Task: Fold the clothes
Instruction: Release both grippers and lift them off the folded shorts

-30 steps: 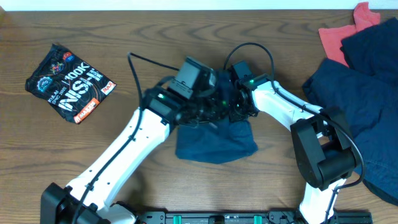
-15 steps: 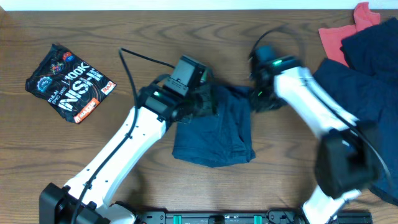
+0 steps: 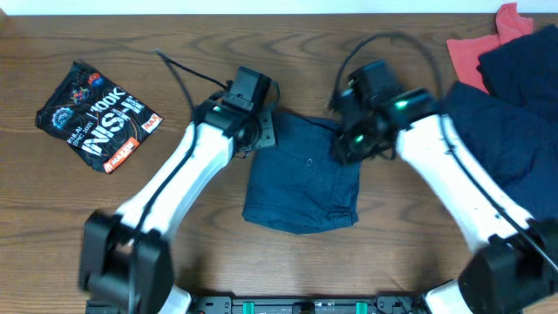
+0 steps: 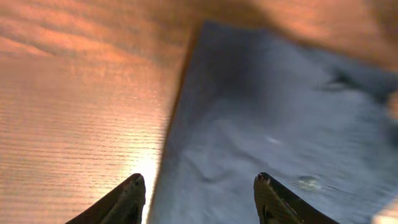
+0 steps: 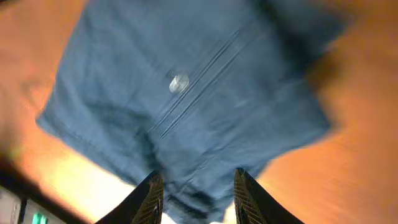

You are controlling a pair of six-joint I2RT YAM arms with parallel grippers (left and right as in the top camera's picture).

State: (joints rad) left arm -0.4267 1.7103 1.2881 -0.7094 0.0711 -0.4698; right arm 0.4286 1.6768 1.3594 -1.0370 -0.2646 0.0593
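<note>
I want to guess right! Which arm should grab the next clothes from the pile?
Probably the right arm: the right pincer, open over the folded blue cloth, is nearer the pile than the left pincer.

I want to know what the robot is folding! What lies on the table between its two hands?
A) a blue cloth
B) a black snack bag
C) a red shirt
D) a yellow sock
A: the blue cloth lies flat between the left gripper and the right gripper, while the black bag sits far to one side and the red shirt at the opposite edge.
</note>
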